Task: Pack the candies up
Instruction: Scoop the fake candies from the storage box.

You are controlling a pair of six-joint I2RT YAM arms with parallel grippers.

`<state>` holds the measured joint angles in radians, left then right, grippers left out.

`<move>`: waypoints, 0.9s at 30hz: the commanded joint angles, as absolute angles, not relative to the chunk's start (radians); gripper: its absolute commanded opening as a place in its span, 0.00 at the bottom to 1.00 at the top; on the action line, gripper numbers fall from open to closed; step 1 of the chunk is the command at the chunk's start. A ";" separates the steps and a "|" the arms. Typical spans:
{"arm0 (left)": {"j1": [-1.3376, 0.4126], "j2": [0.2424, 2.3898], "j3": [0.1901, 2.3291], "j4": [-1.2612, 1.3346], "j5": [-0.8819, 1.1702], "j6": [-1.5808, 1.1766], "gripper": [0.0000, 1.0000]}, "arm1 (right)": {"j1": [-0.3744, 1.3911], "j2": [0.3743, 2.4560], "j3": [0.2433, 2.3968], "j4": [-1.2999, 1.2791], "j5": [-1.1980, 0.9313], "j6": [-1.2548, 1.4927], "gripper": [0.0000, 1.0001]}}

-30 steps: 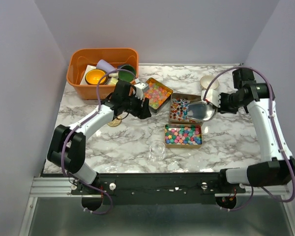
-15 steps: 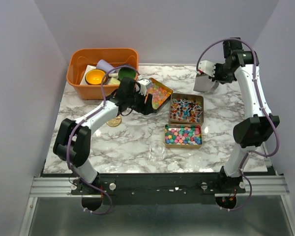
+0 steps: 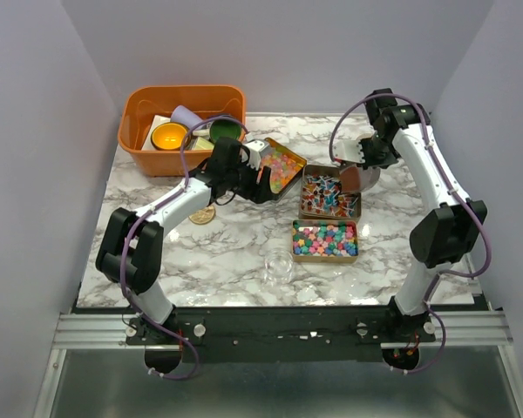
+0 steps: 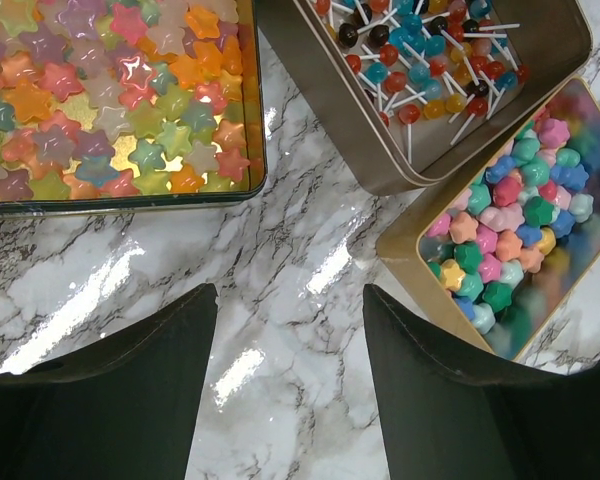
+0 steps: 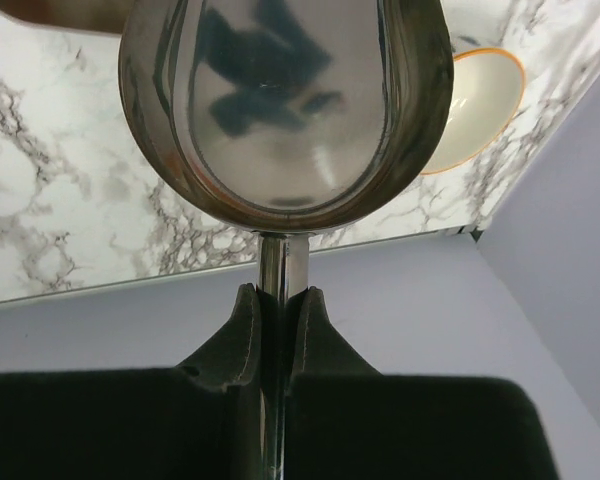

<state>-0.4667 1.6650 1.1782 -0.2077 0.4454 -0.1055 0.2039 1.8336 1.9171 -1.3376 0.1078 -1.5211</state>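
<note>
Three open tins hold the candies. Pastel star candies (image 3: 281,165) (image 4: 110,100) fill the back tin, small lollipop candies (image 3: 329,193) (image 4: 430,70) the middle one, and bright star candies (image 3: 325,240) (image 4: 510,220) the front one. My left gripper (image 3: 260,187) (image 4: 288,300) hangs open over bare marble between the three tins, holding nothing. My right gripper (image 3: 364,158) (image 5: 277,300) is shut on the handle of a metal scoop (image 3: 359,178) (image 5: 285,100), which hangs at the lollipop tin's back right corner. The scoop's inside is empty.
An orange bin (image 3: 132,131) with cups and lids stands at the back left. A gold round lid (image 3: 202,214) lies by the left forearm. A clear glass jar (image 3: 279,268) stands near the front. A pale bowl (image 5: 480,95) sits near the table's far edge.
The right arm has swung the scoop from the back right corner down and left, to the lollipop tin. The left gripper has barely moved.
</note>
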 commanded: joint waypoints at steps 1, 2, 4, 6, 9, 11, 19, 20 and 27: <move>-0.471 1.674 1.193 -0.193 0.437 -0.087 0.71 | 0.202 1.804 1.904 -1.526 0.196 -1.539 0.01; -0.471 1.674 1.190 -0.192 0.439 -0.087 0.71 | 0.202 1.809 1.913 -1.526 0.207 -1.536 0.01; -0.471 1.675 1.180 -0.181 0.437 -0.092 0.71 | 0.204 1.824 1.924 -1.526 0.216 -1.526 0.01; -0.472 1.677 1.170 -0.176 0.442 -0.097 0.71 | 0.204 1.833 1.927 -1.525 0.225 -1.526 0.01; -0.472 1.674 1.161 -0.172 0.443 -0.103 0.71 | 0.216 1.853 1.924 -1.525 0.245 -1.528 0.01; -0.472 1.669 1.155 -0.172 0.445 -0.103 0.72 | 0.227 1.870 1.924 -1.525 0.252 -1.526 0.01; -0.474 1.663 1.146 -0.163 0.448 -0.106 0.72 | 0.273 1.920 1.905 -1.511 0.291 -1.513 0.01; -0.476 1.661 1.144 -0.163 0.446 -0.106 0.72 | 0.279 1.928 1.898 -1.503 0.310 -1.509 0.01; -0.486 1.667 1.124 -0.141 0.479 -0.098 0.72 | 0.301 1.985 1.884 -1.491 0.347 -1.490 0.01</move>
